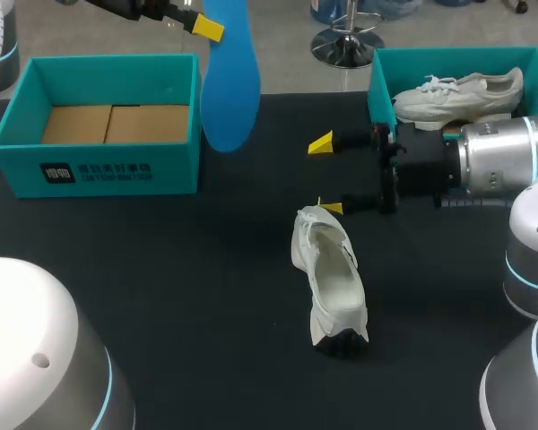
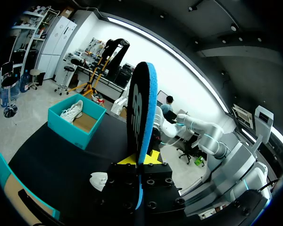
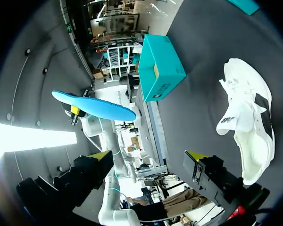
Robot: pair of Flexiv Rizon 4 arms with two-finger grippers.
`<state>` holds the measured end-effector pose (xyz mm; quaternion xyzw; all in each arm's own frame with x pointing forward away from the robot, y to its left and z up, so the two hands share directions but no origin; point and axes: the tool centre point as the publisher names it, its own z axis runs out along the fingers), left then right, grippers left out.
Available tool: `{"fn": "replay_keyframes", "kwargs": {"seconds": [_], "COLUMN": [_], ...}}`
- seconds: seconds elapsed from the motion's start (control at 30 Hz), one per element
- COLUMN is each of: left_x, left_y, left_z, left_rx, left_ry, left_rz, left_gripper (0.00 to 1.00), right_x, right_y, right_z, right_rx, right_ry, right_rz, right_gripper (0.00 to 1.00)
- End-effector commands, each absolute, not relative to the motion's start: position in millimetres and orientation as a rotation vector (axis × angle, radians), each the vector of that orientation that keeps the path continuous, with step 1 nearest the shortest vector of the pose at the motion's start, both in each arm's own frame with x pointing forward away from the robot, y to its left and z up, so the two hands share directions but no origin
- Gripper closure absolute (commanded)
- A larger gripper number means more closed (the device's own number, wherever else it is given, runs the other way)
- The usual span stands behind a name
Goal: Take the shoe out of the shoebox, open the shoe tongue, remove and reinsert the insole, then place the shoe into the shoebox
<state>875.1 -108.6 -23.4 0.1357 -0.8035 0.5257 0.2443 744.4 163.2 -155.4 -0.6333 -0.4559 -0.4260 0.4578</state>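
Two grippers: the left gripper (image 1: 206,27), clamped on one end of the blue insole (image 1: 229,90), held it hanging above the table (image 1: 161,269); the right gripper (image 1: 326,176) stood spread high above the level of the white shoe (image 1: 332,278), which lay mid-table. The insole looked light and bendable, so probably best gripped near its end.

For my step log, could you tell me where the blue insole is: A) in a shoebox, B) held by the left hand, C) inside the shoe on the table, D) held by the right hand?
B: the left hand grips the blue insole above the table, while the right hand is open.
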Motion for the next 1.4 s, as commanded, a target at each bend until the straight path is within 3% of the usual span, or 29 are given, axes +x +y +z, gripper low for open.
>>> {"fn": "replay_keyframes", "kwargs": {"seconds": [0.03,1.3,1.4], "left_x": [875.8,875.8,859.6], "left_y": [-108.1,-108.1,-105.5], "left_z": [-23.2,-23.2,-23.4], "left_rx": [0.369,0.369,0.206], "left_ry": [-2.194,-2.194,-2.277], "left_rz": [1.433,1.433,1.591], "left_gripper": [1.00,1.00,1.00], "right_x": [747.3,751.4,751.4], "right_y": [164.1,173.3,173.3], "right_z": [-147.5,-128.3,-128.3], "right_rx": [-1.554,-1.499,-1.499], "right_ry": [-1.108,-1.124,-1.124], "right_rz": [-1.013,-0.971,-0.971], "right_gripper": [0.00,0.00,0.00]}}
